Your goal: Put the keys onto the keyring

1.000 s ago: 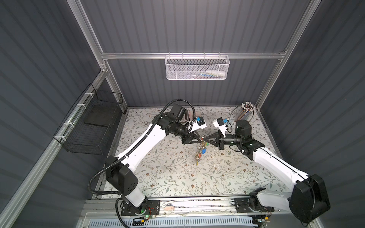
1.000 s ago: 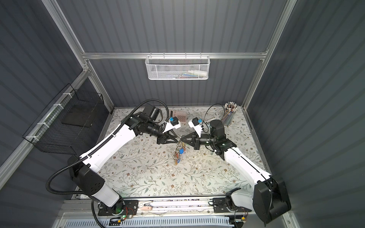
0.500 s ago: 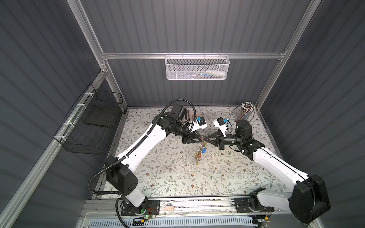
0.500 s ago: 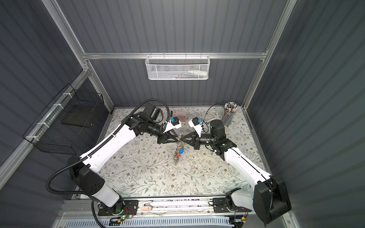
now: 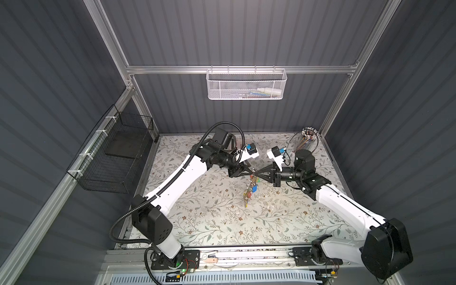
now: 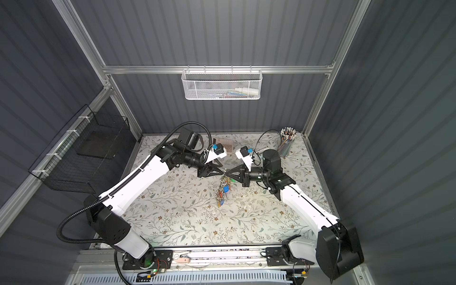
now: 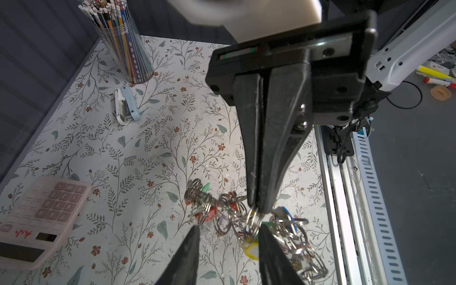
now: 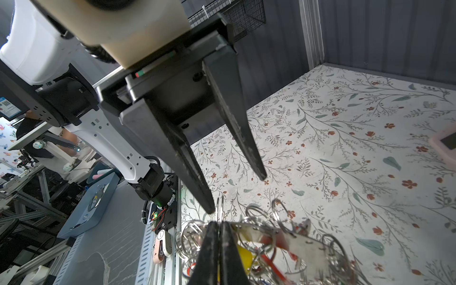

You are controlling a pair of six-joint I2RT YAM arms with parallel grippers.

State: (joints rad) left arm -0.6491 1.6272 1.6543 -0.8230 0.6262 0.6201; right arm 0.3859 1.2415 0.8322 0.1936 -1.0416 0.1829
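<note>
The keyring [image 8: 303, 244], a flat silver plate ring crowded with split rings, keys and coloured tags, hangs as a bunch [image 5: 250, 187] [image 6: 223, 190] above the middle of the table. My right gripper [image 8: 218, 223] [image 7: 257, 209] is shut on a small split ring [image 8: 219, 208] at the top of the bunch. A yellow-tagged key [image 7: 250, 249] [image 8: 244, 256] dangles just under that ring. My left gripper [image 7: 229, 228] [image 8: 236, 193] faces the right one tip to tip. It is open with nothing held, and one of its fingertips [image 8: 209, 209] stands right beside the pinched ring.
A pink calculator [image 7: 37, 222] [image 6: 227, 146], a white stapler [image 7: 124, 106] and a clear cup of pencils [image 7: 123, 42] [image 5: 307, 138] stand along the back. A black wire basket [image 5: 116, 162] hangs on the left wall. A white mesh basket [image 5: 245, 85] hangs at the rear.
</note>
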